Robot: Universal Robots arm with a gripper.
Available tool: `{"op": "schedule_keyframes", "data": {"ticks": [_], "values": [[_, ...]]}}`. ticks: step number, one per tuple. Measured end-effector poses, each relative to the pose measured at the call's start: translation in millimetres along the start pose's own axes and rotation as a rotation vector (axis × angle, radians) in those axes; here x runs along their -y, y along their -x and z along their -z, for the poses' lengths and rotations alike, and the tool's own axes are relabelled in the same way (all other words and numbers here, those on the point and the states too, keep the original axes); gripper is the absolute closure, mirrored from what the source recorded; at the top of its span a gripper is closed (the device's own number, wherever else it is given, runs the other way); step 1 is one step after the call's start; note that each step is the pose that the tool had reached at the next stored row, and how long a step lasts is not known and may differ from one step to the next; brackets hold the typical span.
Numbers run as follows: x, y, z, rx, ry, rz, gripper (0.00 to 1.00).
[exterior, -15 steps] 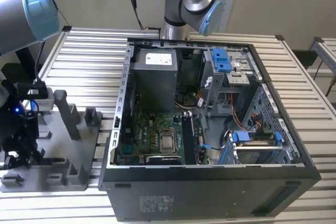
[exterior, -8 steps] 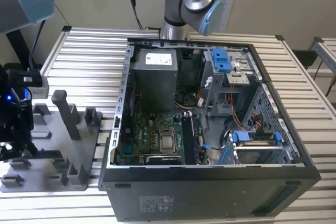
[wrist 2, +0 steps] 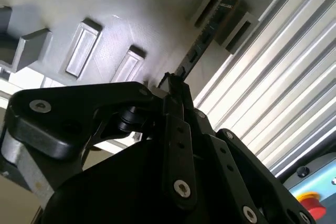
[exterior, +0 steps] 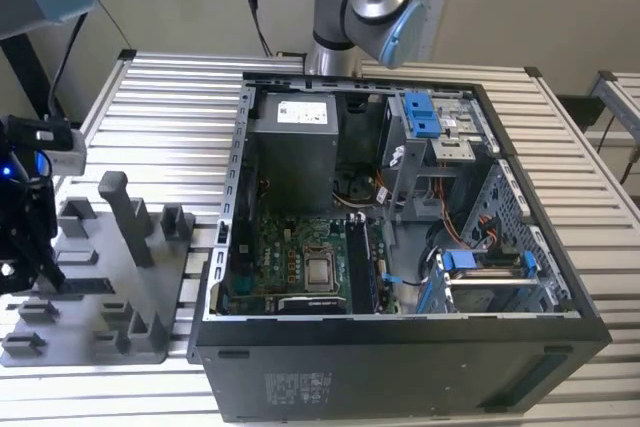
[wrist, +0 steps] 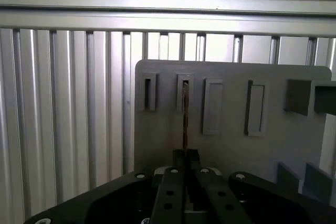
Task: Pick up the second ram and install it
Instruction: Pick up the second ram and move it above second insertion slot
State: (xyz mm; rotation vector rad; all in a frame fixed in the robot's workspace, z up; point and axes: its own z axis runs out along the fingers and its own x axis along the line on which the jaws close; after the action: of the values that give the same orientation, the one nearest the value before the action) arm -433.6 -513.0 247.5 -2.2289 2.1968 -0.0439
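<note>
Black fingers of the hand (wrist: 185, 155) are seen pressed together on the second ram (wrist: 185, 111), which is pinched edge-on above the grey fixture tray (wrist: 273, 140).

In both wrist views the second ram (wrist 2: 197, 48) is shown as a thin dark strip running from the fingertips to a slotted holder (wrist: 178, 95) on the tray, and in the first wrist view its far end is lined up within that holder's slot. Three more slotted holders are ranged beside it in a row. The tray is laid flat on the ribbed metal surface (wrist: 63, 103). In the exterior view the tray (exterior: 100, 282) is placed at the exterior view's left, just beside the open computer case (exterior: 400, 372), inside which the motherboard (exterior: 300, 267) is exposed.
</note>
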Motion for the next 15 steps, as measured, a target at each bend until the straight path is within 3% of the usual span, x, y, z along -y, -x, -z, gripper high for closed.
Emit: {"op": "schedule_keyframes", "data": {"ticks": [6, 13, 15], "values": [[0.1, -0.9, 5.5, -0.0025, 0.0001, -0.003, 0.86], [0.4, -1.3, 17.3, -0.0022, 0.0004, -0.018, 0.86], [0.7, -1.4, 23.6, -0.0021, 0.0003, -0.018, 0.86]]}}
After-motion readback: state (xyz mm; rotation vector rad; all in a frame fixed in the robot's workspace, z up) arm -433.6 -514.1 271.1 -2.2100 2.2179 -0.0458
